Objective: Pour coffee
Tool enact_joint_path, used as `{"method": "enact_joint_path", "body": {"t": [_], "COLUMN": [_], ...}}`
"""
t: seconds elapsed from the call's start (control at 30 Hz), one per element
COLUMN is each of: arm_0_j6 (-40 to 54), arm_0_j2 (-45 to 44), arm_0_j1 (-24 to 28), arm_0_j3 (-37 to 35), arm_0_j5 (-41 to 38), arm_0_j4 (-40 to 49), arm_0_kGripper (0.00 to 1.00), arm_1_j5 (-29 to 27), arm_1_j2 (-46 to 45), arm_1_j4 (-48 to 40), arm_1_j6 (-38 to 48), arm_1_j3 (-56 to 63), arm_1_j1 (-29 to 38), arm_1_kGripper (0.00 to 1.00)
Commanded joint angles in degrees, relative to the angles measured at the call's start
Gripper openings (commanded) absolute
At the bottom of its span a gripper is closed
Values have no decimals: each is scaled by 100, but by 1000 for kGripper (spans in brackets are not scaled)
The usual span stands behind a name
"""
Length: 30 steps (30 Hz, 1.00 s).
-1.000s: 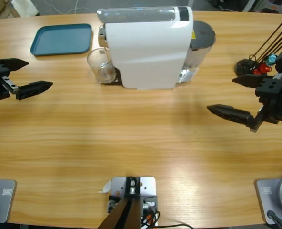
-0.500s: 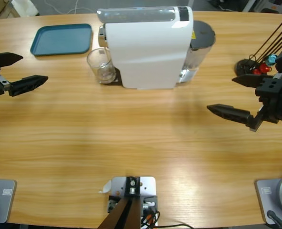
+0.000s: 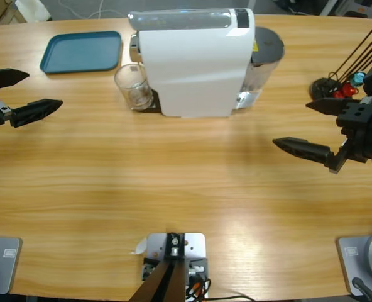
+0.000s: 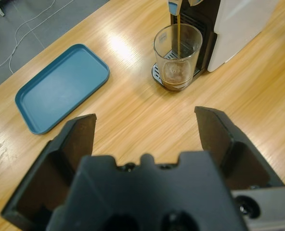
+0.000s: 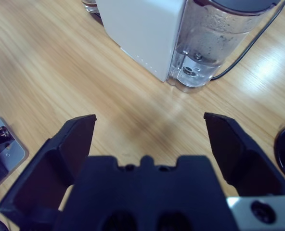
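Coffee (image 4: 175, 83) lies shallow, apparently, in the glass (image 4: 177, 55), well ahead of my left gripper (image 4: 147, 127), wide open, empty; right gripper (image 5: 149, 130) likewise.

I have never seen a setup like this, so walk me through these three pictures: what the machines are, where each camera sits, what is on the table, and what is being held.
These are two robot arms at a wooden table. One picture looks down from a fixed camera above; the other two come from cameras on each arm's wrist, looking along its black jaws.

The left end effector and the right end effector are both open and hold nothing.

On the table stands a white coffee machine with a clear water tank at its back. Under its spout is a clear glass; a thin stream of coffee is running into it, with only a shallow layer at the bottom. A teal tray lies nearby, with nothing on it.
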Motion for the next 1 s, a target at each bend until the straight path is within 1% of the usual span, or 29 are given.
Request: {"method": "enact_joint_path", "body": {"t": [0.03,1.0], "arm_0_j6": [50,59], "arm_0_j2": [-82,-30], "arm_0_j1": [-86,-195], "arm_0_j3": [220,238], "arm_0_j5": [28,28], "arm_0_j4": [-63,-72], "arm_0_kGripper": [881,881], "arm_1_j5": [-64,-55], "arm_1_j2": [-7,2], "arm_1_j4": [-80,-80], "arm_1_j6": [81,81], "arm_1_j3": [172,181], "arm_1_j1": [66,66], "arm_1_kGripper": [1000,1000]}}
